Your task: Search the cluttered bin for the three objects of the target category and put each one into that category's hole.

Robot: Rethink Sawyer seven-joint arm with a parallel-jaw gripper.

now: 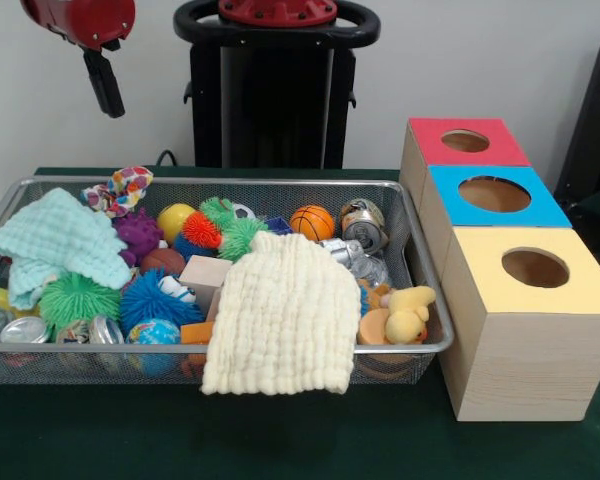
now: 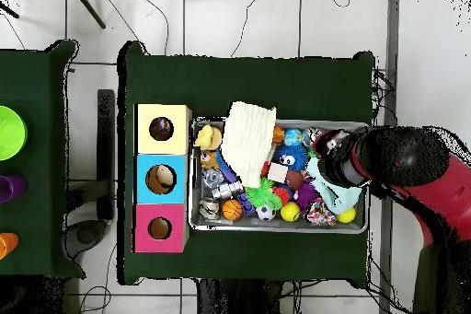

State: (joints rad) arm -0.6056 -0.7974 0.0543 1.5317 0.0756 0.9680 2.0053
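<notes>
the target category is not stated and cannot be read from the views, so candidates are listed by group. all lie in the silver wire mesh bin (image 1: 420,262) on the dark green table (image 1: 280,440).

balls: a small orange basketball (image 1: 312,221) and a yellow ball near the bin's far edge, a globe-printed ball (image 1: 153,334) at the near edge. cans: a dented metal can (image 1: 363,224) at the far right corner. soft toys: a yellow plush duck (image 1: 408,312) at the near right corner. spiky rubber toys in green, blue and purple fill the middle and left.

a cream waffle-weave cloth (image 1: 285,315) drapes over the near edge and hides whatever sits beneath it. a pale mint cloth (image 1: 55,243) covers the left end.

just right of the bin stand three wooden boxes in a row: the yellow-topped box (image 1: 532,268) nearest, the blue-topped box (image 1: 493,194) in the middle, the red-topped box (image 1: 465,141) farthest. each has one round hole.

progress, as a judgement: no object is seen in transit. the overhead view suggests something pale inside the blue hole, but this is not certain. most of the search remains.

the black gripper (image 1: 105,84) hangs well above the bin's left end, carrying nothing visible. whether its fingers are apart or together cannot be told.
</notes>
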